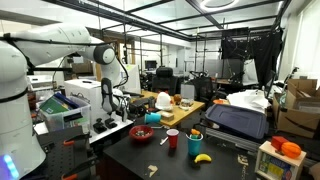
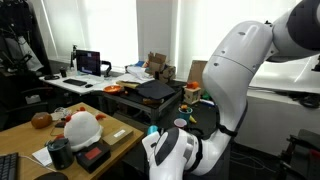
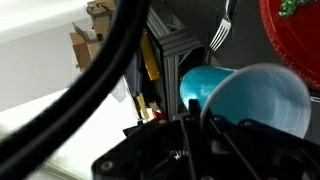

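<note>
Blue cup (image 3: 255, 100), right of centre in the wrist view. It appears to be tipped on its side with its pale mouth toward the camera and its teal outer wall at the left. That pose would explain why so much of the inside shows. In an exterior view the same cup (image 1: 152, 118) is held centre-left above the dark surface (image 1: 225, 160).

Claw (image 3: 195, 150), the dark mass along the bottom edge of the wrist view, directly below the cup. The fingertips merge into shadow, but the claw is nearly closed and gripping the cup. A thick black cable (image 3: 120, 60) crosses the left half of this view because it hangs in front of the lens.

Red bowl (image 3: 295, 35), upper right corner of the wrist view, holding something green. It stands just beyond the cup and so is cropped by the frame. Fork (image 3: 222, 30), top centre, lies between the cup and the bowl with its tines downward in the picture.

Count in the exterior view:
- two blue cups, the second one (image 1: 195, 140) upright at lower centre
- one red cup (image 1: 172, 138)
- one red bowl (image 1: 143, 132)
- one banana (image 1: 203, 157)

The fork shows in both the exterior view and the wrist view, and there is one.
</note>
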You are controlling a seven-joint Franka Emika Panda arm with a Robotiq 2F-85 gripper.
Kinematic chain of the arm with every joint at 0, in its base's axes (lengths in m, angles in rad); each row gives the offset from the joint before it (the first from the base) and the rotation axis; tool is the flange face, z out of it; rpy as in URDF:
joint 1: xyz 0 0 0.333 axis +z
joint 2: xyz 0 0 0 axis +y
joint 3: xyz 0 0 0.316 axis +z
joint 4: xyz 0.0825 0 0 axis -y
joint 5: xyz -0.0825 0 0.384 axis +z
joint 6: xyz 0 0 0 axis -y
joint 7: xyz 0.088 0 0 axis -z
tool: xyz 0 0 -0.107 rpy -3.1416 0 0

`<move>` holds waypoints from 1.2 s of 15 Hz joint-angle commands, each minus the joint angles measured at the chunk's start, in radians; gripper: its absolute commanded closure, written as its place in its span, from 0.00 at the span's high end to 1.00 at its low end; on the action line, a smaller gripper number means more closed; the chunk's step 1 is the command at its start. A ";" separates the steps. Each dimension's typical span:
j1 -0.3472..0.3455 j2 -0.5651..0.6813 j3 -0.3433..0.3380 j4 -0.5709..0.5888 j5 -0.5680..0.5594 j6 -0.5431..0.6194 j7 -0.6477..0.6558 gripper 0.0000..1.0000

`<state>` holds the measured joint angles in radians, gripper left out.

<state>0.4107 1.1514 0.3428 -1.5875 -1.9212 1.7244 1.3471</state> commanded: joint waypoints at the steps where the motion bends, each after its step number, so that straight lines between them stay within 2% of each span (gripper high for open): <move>1: 0.016 0.000 -0.018 0.016 0.029 -0.012 0.035 0.01; 8: 0.035 0.007 -0.036 0.032 0.059 -0.091 0.104 0.01; 9: 0.024 0.000 -0.036 0.014 0.038 -0.041 0.075 0.04; 18: 0.029 0.000 -0.038 0.018 0.047 -0.059 0.093 0.04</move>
<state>0.4280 1.1515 0.3171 -1.5746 -1.8842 1.6575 1.4396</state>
